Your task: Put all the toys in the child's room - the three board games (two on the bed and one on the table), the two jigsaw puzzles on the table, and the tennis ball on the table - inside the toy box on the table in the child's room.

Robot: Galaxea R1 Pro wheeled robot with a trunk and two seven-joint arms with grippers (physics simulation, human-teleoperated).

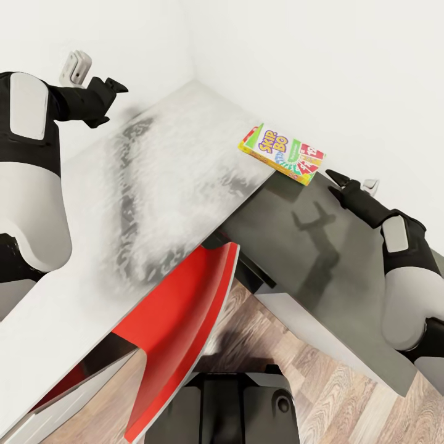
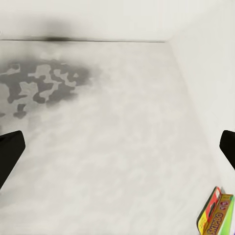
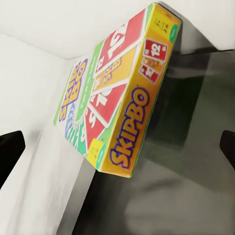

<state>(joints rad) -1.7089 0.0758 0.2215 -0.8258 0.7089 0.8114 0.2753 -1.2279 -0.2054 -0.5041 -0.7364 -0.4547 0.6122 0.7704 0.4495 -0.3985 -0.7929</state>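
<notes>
A Skip-Bo board game [image 1: 282,153] lies flat at the far right end of the light grey table [image 1: 172,185], close to the white wall. One corner of it juts over the table's edge. My right gripper [image 1: 333,182] hovers just right of the box, open, fingers pointing at it. In the right wrist view the board game [image 3: 115,98] sits close ahead between the spread fingers [image 3: 11,152]. My left gripper [image 1: 110,102] hangs open above the table's far left, empty. The left wrist view looks down on the bare table [image 2: 122,137], with the board game [image 2: 215,215] at its corner.
A separate dark grey surface lies beside the table, below the board game. A red chair [image 1: 185,308] is tucked under the table's front edge. Wood-plank floor [image 1: 308,370] and my base [image 1: 234,407] lie below. White walls meet in a corner behind the table.
</notes>
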